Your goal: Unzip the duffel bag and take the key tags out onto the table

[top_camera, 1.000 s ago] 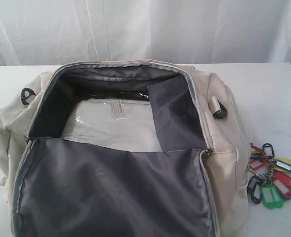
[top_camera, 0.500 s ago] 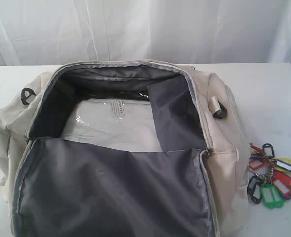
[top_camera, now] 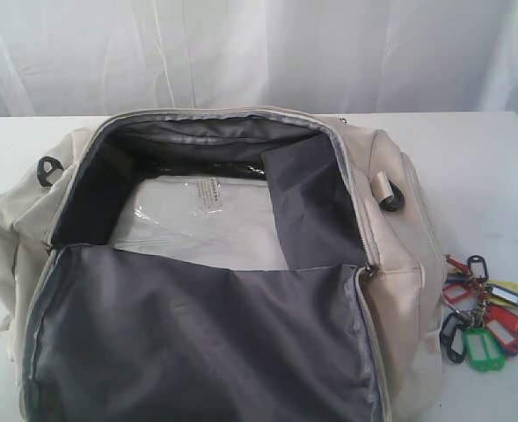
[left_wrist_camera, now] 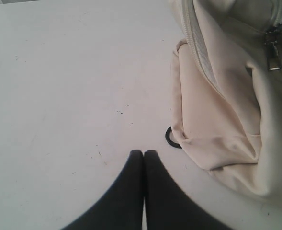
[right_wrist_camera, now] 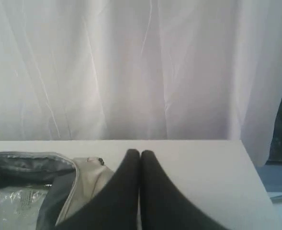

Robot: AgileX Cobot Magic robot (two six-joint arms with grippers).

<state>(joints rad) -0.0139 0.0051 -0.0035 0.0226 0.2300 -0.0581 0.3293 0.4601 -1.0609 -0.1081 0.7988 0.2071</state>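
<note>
A white curtain [top_camera: 259,53] hangs behind the white table [top_camera: 487,158] we work at. The duffel bag [top_camera: 399,290] lies unzipped, with its grey lining and a clear-wrapped packet [top_camera: 197,224] showing. The key tags [top_camera: 483,312] rest on the table just beside the bag's right end. Our left gripper [left_wrist_camera: 143,152] is clenched and empty, over bare tabletop near the bag. Our right gripper [right_wrist_camera: 140,152] is likewise closed on nothing.

Unzipped duffel bag [top_camera: 399,290]; key tags [top_camera: 481,316] beside it on table [top_camera: 487,167].
</note>
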